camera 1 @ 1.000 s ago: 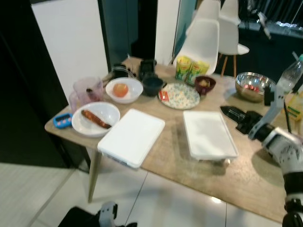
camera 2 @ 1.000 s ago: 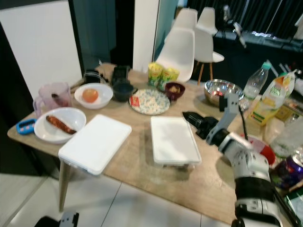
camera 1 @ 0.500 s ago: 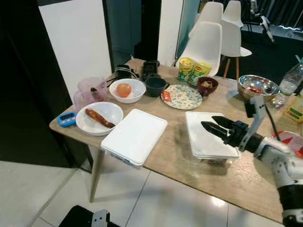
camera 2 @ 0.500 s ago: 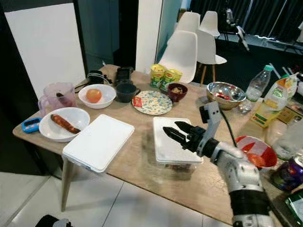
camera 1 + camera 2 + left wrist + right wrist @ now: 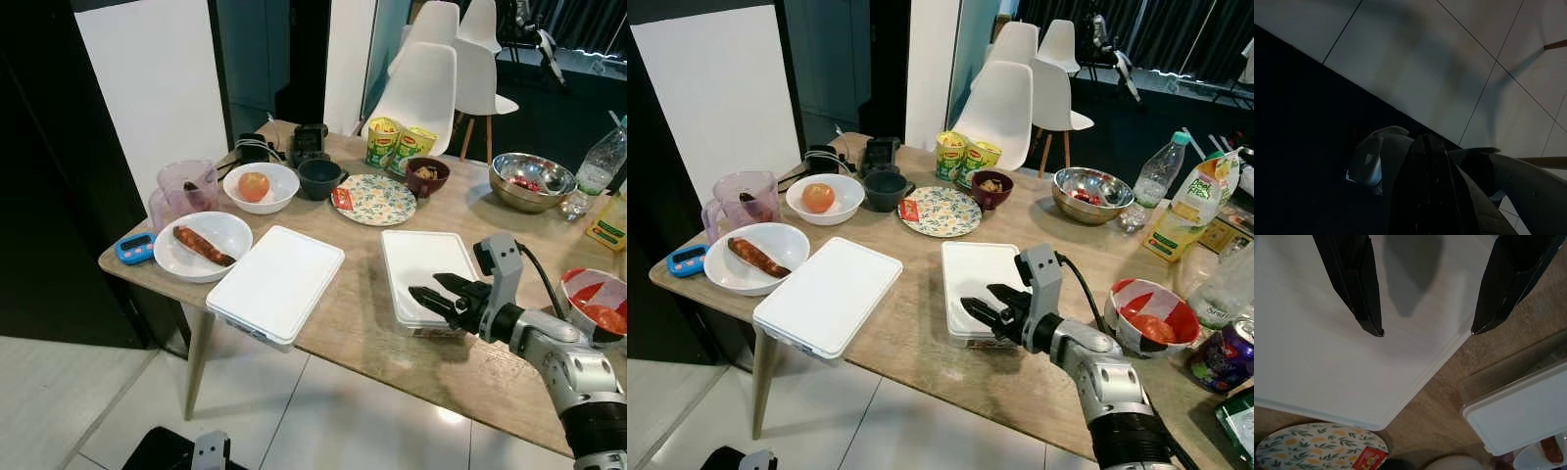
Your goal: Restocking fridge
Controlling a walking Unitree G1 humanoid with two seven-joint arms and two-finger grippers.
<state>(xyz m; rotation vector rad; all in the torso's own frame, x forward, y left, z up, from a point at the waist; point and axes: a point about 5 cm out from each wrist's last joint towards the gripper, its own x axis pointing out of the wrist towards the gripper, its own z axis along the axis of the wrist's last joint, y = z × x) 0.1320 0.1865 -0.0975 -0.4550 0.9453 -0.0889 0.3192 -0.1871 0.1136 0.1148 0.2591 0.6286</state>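
R gripper (image 5: 982, 305) hung wide open over the near edge of the white lidded container (image 5: 975, 274) on the table (image 5: 921, 333), gripping nothing, prob. lined up to take it for the fridge. R wrist view showed both fingers (image 5: 1359, 284) spread above the lid w/ a 2nd white container (image 5: 1518, 411) beside; head views gave that gap less plainly. L gripper (image 5: 1425, 196) hung idle over floor tiles, fingers looked closed, empty.

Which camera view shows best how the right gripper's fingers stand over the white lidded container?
The right wrist view: the right gripper is open, one finger over the white lidded container, the other at its edge. Both eye views show the gripper at the container's near end, its gap less plain. The left wrist view shows floor.
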